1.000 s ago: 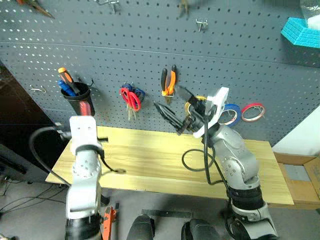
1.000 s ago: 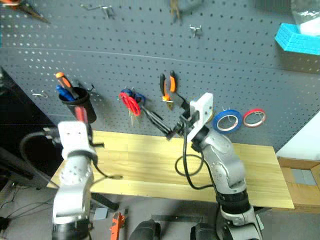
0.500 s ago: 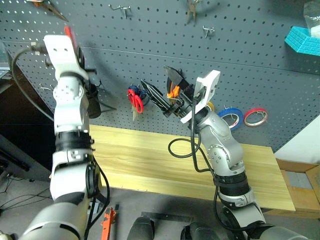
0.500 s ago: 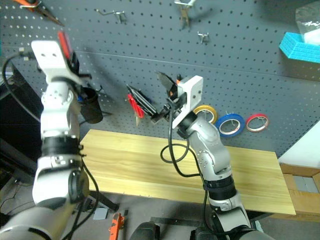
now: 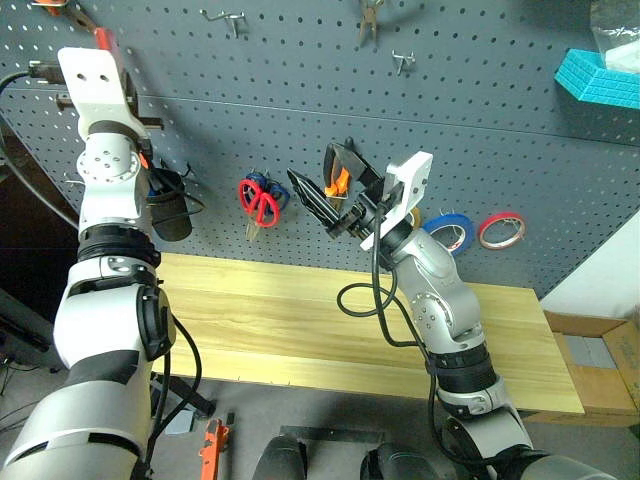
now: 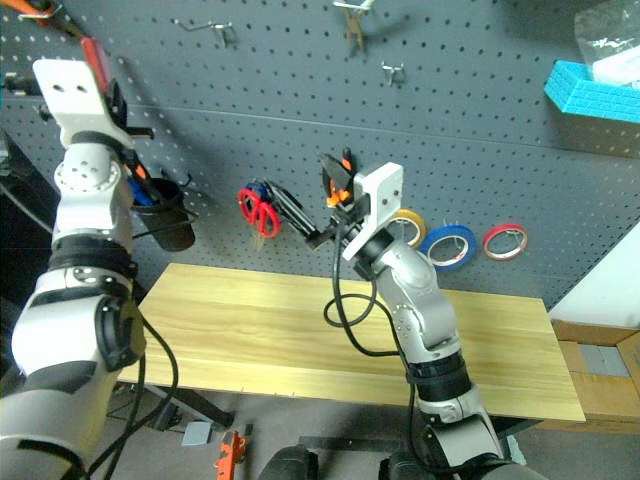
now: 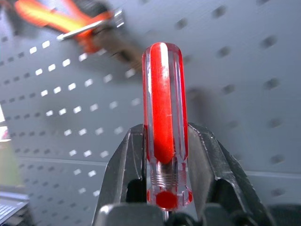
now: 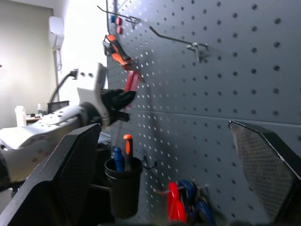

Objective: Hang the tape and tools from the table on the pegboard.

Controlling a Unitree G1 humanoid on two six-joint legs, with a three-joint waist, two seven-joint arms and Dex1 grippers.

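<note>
Red-handled screwdriver [image 7: 164, 122] clamped in left gripper [image 7: 165, 155] jaws, raised high at far left against pegboard [image 5: 300, 110], above black cup [image 5: 168, 205]. Right gripper [image 5: 322, 195] jaws apart, empty, near pliers [image 5: 340, 180]. Blue tape [image 5: 448, 228] hangs right. Tabletop [image 5: 300, 320] bare.

Workshop or robot lab. Grey pegboard [image 5: 300, 90] hung with pliers [image 5: 338, 172], scissors [image 5: 258, 200], tape rolls [image 5: 502, 229]. Wooden table [image 5: 300, 320] below.

1. Light wood-grain table [image 5: 300, 320] stands right up against the pegboard [image 5: 480, 120], which runs along its 12 o'clock edge.
2. Table's long side runs from 9 to 3 o'clock.
</note>
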